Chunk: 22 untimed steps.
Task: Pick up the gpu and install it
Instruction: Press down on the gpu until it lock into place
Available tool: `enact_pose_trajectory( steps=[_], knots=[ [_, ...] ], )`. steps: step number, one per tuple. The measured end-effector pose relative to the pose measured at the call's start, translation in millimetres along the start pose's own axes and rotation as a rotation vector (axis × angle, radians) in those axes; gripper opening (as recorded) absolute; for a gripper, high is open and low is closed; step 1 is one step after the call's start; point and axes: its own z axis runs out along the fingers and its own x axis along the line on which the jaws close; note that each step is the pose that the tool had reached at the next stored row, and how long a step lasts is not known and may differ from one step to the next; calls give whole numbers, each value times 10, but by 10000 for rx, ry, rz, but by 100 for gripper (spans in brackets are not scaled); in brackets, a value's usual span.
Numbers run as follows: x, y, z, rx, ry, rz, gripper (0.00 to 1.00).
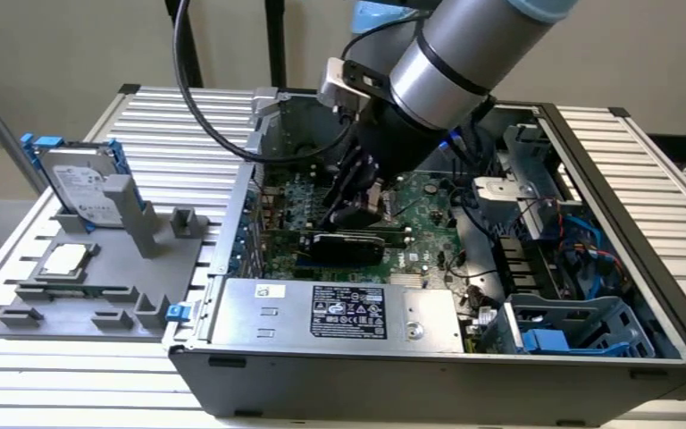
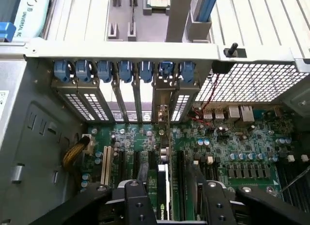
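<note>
Gripper (image 1: 359, 201) down inside the open case (image 1: 629, 179), over the motherboard (image 1: 421, 210). Fingers (image 2: 140, 200) apart, not gripping the gpu (image 2: 163, 196), one either side of its top edge. Gpu upright, edge-on, standing in a slot on the motherboard, bracket end toward the row of blue slot clips (image 2: 125, 70) at the rear wall. In the exterior view, the gpu's black face (image 1: 349, 243) seen just below the gripper, above the power supply (image 1: 343, 310).

White-and-black label on the power supply, print too small to read. "UNIVERSAL RC" readable on a pale blue arm cover (image 2: 29, 14) in the wrist view.

At the exterior view's left, on the slatted table (image 1: 188, 125): grey holder (image 1: 93, 286) carrying a hard drive (image 1: 81, 183) in a blue frame and a CPU (image 1: 62, 260). Drive label unreadable.
</note>
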Motion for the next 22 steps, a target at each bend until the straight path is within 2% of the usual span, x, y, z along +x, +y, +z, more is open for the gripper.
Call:
enact_pose_trajectory(
  steps=[3,8,17,19,22],
  knots=[
    [-7,21,-1,486,78,17,0],
    [-16,84,3,1179,215,51,0],
    [-17,259,27,2156,344,73,0],
    [-17,296,38,2401,377,80,0],
    [-16,348,57,2822,426,87,0]
  ],
)
